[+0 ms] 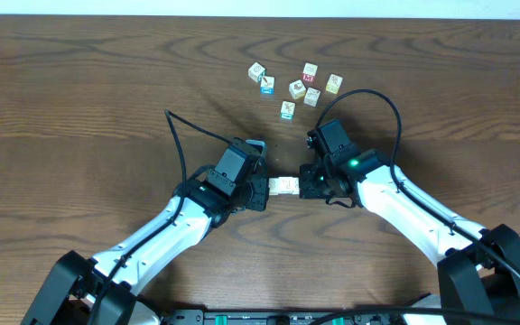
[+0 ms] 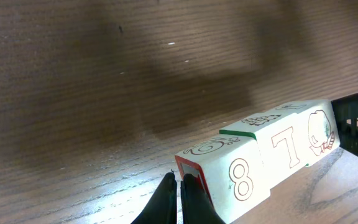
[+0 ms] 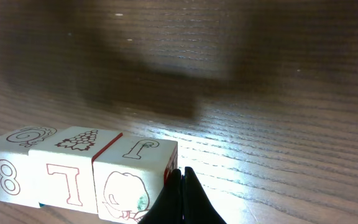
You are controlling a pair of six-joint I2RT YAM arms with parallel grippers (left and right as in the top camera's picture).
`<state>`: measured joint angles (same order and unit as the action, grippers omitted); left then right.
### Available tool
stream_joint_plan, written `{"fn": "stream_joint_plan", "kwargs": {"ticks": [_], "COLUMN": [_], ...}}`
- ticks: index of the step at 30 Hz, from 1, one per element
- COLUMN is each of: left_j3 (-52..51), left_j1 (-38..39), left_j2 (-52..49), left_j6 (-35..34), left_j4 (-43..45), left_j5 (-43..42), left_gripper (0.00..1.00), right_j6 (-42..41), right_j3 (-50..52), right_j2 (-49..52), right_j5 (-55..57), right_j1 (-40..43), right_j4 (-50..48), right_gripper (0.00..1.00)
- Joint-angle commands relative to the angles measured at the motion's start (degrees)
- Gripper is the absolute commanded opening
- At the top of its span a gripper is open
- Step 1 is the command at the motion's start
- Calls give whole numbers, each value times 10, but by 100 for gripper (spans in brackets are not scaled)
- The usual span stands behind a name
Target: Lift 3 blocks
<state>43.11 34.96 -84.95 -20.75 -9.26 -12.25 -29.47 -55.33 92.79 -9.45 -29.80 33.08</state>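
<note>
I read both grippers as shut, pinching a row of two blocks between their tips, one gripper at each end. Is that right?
Not quite. The row holds three blocks, not two: the left wrist view shows three faces side by side, marked 8, 7 and a drawing. The rest stands: the left gripper and the right gripper are both shut, one at each end of the row.

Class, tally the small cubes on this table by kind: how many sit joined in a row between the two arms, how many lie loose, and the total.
Blocks in the row: 3
Loose cubes: 7
Total: 10
</note>
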Motion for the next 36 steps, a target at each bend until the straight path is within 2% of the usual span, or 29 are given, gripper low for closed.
{"fn": "stream_joint_plan", "kwargs": {"ticks": [1, 36], "left_j3": [46, 62], "left_j1": [37, 37], "left_j2": [17, 19], "left_j6": [5, 0], "left_j4": [23, 20], "left_j5": [-141, -141], "left_gripper": [7, 7], "right_j6": [2, 2], "right_j3": [-40, -52], "right_j2": [-9, -45], "right_j5": [-170, -170], "right_j1": [-26, -26], "right_j4": [-28, -14], "right_gripper": [1, 1]}}
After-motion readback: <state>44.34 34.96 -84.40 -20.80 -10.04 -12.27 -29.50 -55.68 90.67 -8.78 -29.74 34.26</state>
